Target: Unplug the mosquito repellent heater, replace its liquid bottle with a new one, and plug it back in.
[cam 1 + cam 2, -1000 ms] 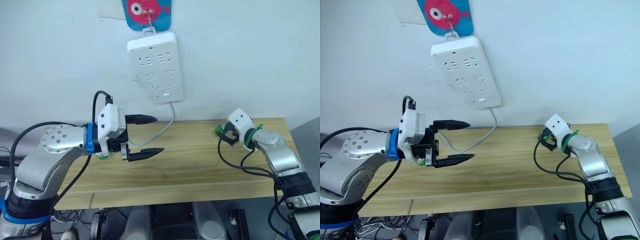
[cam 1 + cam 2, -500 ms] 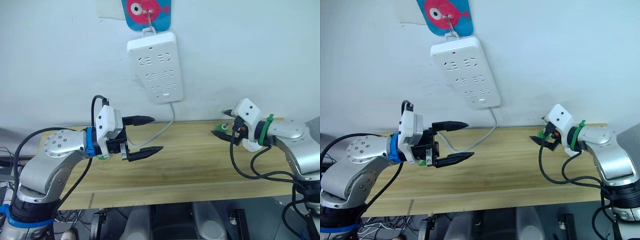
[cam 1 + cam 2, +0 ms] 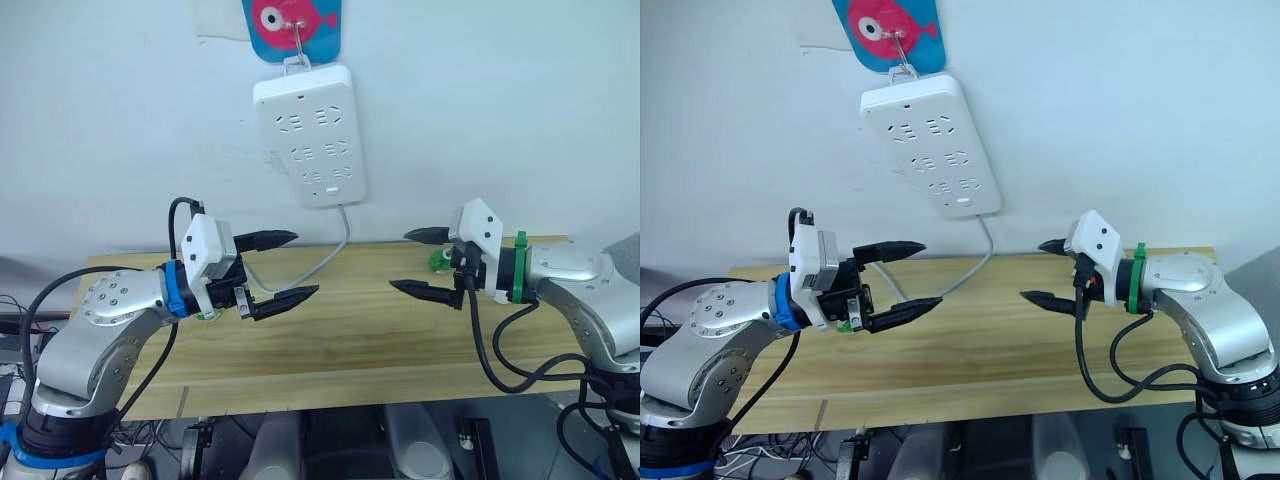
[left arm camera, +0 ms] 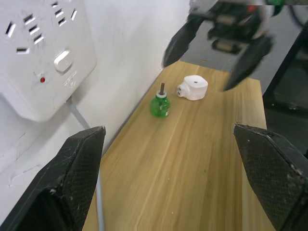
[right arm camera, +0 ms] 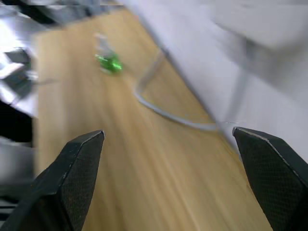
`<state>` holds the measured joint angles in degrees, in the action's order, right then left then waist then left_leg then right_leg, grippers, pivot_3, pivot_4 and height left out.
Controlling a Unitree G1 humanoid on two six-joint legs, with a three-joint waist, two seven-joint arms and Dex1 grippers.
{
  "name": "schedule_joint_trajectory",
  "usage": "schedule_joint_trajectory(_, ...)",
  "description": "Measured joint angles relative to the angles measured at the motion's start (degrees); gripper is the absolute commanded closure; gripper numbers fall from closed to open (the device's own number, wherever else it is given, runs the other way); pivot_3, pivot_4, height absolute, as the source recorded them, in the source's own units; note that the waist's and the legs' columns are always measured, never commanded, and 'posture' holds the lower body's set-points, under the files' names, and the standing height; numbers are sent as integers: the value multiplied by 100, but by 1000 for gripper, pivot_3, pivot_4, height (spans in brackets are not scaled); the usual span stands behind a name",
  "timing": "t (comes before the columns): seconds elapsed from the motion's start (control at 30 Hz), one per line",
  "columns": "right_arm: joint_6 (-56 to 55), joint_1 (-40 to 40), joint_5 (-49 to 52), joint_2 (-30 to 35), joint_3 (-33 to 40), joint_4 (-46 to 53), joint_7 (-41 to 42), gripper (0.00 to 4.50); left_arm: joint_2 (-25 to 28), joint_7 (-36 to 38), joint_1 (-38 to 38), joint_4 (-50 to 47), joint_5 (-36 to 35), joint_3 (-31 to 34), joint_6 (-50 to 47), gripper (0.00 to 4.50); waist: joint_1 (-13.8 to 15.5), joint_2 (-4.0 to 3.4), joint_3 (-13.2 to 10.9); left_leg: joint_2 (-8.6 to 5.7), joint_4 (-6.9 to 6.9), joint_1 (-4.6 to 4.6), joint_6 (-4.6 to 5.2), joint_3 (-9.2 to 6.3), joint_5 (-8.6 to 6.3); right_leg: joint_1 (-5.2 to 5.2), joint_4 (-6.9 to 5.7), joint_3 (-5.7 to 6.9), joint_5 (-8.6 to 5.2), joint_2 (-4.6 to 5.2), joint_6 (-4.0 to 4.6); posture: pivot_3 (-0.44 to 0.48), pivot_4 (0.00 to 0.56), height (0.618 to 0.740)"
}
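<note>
The mosquito repellent heater (image 4: pixel 192 87), a small white rounded unit, lies unplugged on the wooden table (image 3: pixel 350 340) near its right end by the wall. A green liquid bottle (image 4: pixel 161 105) with a dark wick stands just beside it, apart from it. My right gripper (image 3: pixel 400 260) hovers open above the table, in front of that bottle and pointing left, holding nothing. My left gripper (image 3: pixel 305 264) is open and empty over the left half, pointing right. Another green bottle (image 5: pixel 109 61) sits on the table under my left wrist.
A long white power strip (image 3: pixel 308 135) hangs on the wall from a hook on a blue fish plaque (image 3: pixel 292 20). Its grey cable (image 3: pixel 320 262) drops to the table and runs left behind my left gripper. Bare tabletop lies between the two grippers.
My right arm has swung up from the table's right end and turned to point left, its fingers staying open. My left gripper has shifted slightly left and stayed open.
</note>
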<state>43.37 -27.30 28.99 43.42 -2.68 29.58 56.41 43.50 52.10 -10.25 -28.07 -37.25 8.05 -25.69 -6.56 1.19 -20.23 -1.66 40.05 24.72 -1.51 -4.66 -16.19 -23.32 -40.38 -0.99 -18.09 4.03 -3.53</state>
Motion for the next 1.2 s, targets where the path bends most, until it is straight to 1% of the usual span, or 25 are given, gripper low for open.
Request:
schedule_joint_trajectory(0.07,51,-160,155,68,-81,39,166,34,-2,-158,132,-99,-6,123,-20,0,9,4,31,0,0,0,-1,-3,0,0,1,3,0,0,0,-178,252,740)
schedule_joint_trajectory(0.17,-50,-332,172,119,-252,9,413,34,-45,-428,384,-310,-3,350,-25,0,15,5,81,0,-3,0,-1,-3,0,0,7,3,0,0,0,-135,250,740)
schedule_joint_trajectory(0.2,-117,-379,159,124,-328,-27,493,34,-91,-537,475,-382,-1,435,-24,0,18,6,95,0,-4,0,-1,-3,0,0,7,3,0,0,0,-135,250,740)
schedule_joint_trajectory(0.27,-297,-458,123,115,-479,-114,619,34,-158,-750,743,-561,28,611,-19,0,23,9,106,0,-3,0,-1,-2,0,0,7,1,0,1,0,-109,257,740)
schedule_joint_trajectory(0.37,-583,-554,-47,82,-704,-235,717,34,-260,-1028,1132,-780,80,814,-16,0,61,9,107,0,-3,0,-2,-6,1,0,4,4,0,0,0,-77,284,740)
schedule_joint_trajectory(0.4,-755,-594,-166,25,-795,-307,716,34,-379,-1176,1303,-874,112,940,5,0,67,9,107,0,-3,0,-2,-4,1,0,4,1,0,1,0,-77,284,740)
schedule_joint_trajectory(0.53,-1292,-584,-578,-188,-1047,-521,685,34,-769,-1580,1827,-1049,264,1194,155,0,147,10,107,0,-3,0,-2,-5,1,0,4,2,0,0,1,-61,317,740)
schedule_joint_trajectory(0.67,-1619,-507,-768,-317,-1125,-530,651,34,-1092,-1850,2195,-1099,267,1481,274,0,183,11,106,0,-3,0,0,-6,0,2,4,2,3,1,5,-60,340,740)
schedule_joint_trajectory(0.97,-1533,-471,-731,-430,-1168,-293,603,34,-1641,-2149,2875,-1194,590,1538,839,0,195,10,102,2,-5,-1,20,-11,-11,3,6,2,6,1,10,-50,380,740)
schedule_joint_trajectory(1.03,-1492,-471,-711,-486,-1169,-268,593,34,-1832,-2204,3008,-1179,708,1546,1039,0,198,10,95,2,-6,-1,20,-10,-12,3,9,2,6,1,10,-50,392,740)
schedule_joint_trajectory(1.1,-1451,-471,-685,-540,-1182,-240,574,34,-1991,-2267,3120,-1123,817,1548,1235,0,199,8,82,3,-7,-1,21,-11,-12,4,10,2,6,1,11,-51,396,740)
schedule_joint_trajectory(1.2,-1385,-453,-671,-564,-1203,-185,554,34,-2213,-2270,3273,-923,941,1555,1554,0,204,6,66,3,-9,-1,22,-11,-13,5,14,1,6,1,12,-46,419,740)
